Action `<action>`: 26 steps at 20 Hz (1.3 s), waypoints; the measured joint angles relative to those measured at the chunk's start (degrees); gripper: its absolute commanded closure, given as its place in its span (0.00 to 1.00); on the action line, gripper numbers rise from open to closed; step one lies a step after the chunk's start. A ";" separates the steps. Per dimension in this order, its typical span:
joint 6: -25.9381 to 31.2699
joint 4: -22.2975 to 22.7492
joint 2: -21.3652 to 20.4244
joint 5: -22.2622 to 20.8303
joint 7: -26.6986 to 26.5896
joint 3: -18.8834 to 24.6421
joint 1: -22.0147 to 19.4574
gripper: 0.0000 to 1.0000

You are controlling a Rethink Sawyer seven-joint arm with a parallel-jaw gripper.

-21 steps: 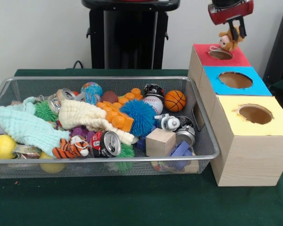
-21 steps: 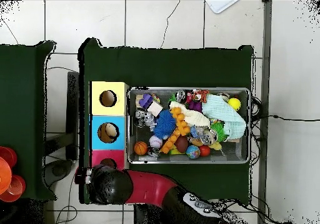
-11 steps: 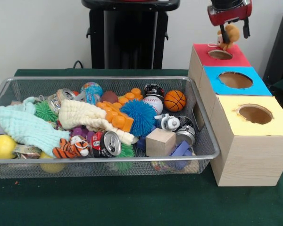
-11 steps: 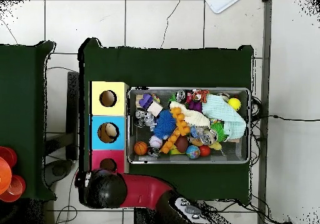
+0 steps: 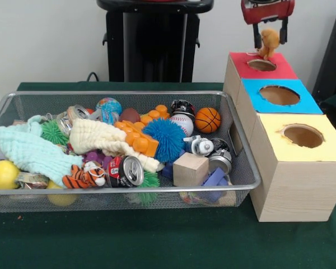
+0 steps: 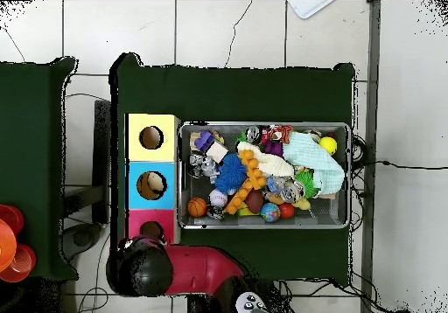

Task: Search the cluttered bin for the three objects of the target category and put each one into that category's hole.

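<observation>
We find the red and black tool at the upper right of the front view, open around a small orange-tan plush animal, its two dark fingers at either side of the toy. The plush animal rests on top of the red-topped wooden box, at the edge of its round hole. We cannot make out which kind of animal it is.

Three wooden boxes stand in a row at the right of the front view, touching one another: the red-topped one farthest up the frame, the blue-topped wooden box in the middle, the yellow-topped wooden box lowest. Each has one round hole in its top.

The silver wire-mesh bin sits on the dark green surface, just beside the boxes, and fills the left and centre of the frame. Among its contents we note a striped orange and black plush tiger at lower left, a crushed red drink can beside it, a spiky blue rubber ball, a small orange basketball, a white baseball, a plain wooden cube, a pale green knitted cloth and a yellow ball.

In the overhead view the red arm lies at the bottom, its dark rounded head just below the red-topped box; the tool itself is hidden beneath it.
</observation>
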 measured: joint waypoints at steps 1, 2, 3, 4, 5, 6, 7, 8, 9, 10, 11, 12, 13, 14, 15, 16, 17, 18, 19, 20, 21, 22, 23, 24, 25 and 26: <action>0.07 -0.11 -0.05 -0.08 0.00 -0.18 0.01 0.00; 0.15 -0.41 -0.12 -0.25 0.00 -0.60 0.01 0.00; 0.22 -0.71 -0.18 -0.42 0.00 -1.03 0.02 0.00; 0.21 -1.53 -0.17 -0.58 0.00 -2.07 0.02 1.00; 0.22 -1.63 -0.17 -0.58 0.00 -2.18 0.02 1.00; 0.22 -1.72 -0.17 -0.59 0.00 -2.30 0.02 1.00; 0.22 -1.82 -0.17 -0.59 0.00 -2.41 0.02 1.00; 0.22 -2.01 -0.17 -0.59 0.00 -2.61 0.03 1.00; 0.22 -2.34 -0.15 -0.59 0.00 -3.00 0.07 1.00; 0.22 -2.41 -0.15 -0.59 0.00 -3.11 0.08 1.00; 0.22 -2.45 -0.15 -0.59 0.00 -3.17 0.10 1.00; 0.22 -2.47 -0.15 -0.59 0.00 -3.27 0.13 1.00; 0.22 -2.50 -0.15 -0.59 0.00 -3.37 0.15 1.00; 0.22 -2.50 -0.15 -0.59 0.00 -3.43 0.17 1.00; 0.22 -2.50 -0.15 -0.59 0.00 -3.55 0.18 1.00; 0.22 -2.50 -0.15 -0.59 0.00 -3.60 0.19 1.00; 0.22 -2.50 -0.15 -0.59 0.00 -3.81 0.19 1.00; 0.22 -2.50 -0.15 -0.59 0.00 -3.88 0.19 1.00; 0.22 -2.50 -0.15 -0.59 0.00 -3.93 0.19 1.00; 0.22 -2.50 -0.15 -0.59 0.00 -4.03 0.19 1.00; 0.22 -2.50 -0.15 -0.59 0.00 -4.07 0.19 1.00; 0.22 -2.51 -0.15 -0.59 0.00 -4.20 0.22 1.00; 0.22 -2.52 -0.15 -0.59 0.00 -4.33 0.25 1.00; 0.22 -2.54 -0.16 -0.59 0.00 -4.43 0.28 1.00; 0.22 -2.58 -0.17 -0.60 0.00 -4.67 0.38 1.00; 0.25 -2.65 -0.18 -0.60 0.00 -4.84 0.47 1.00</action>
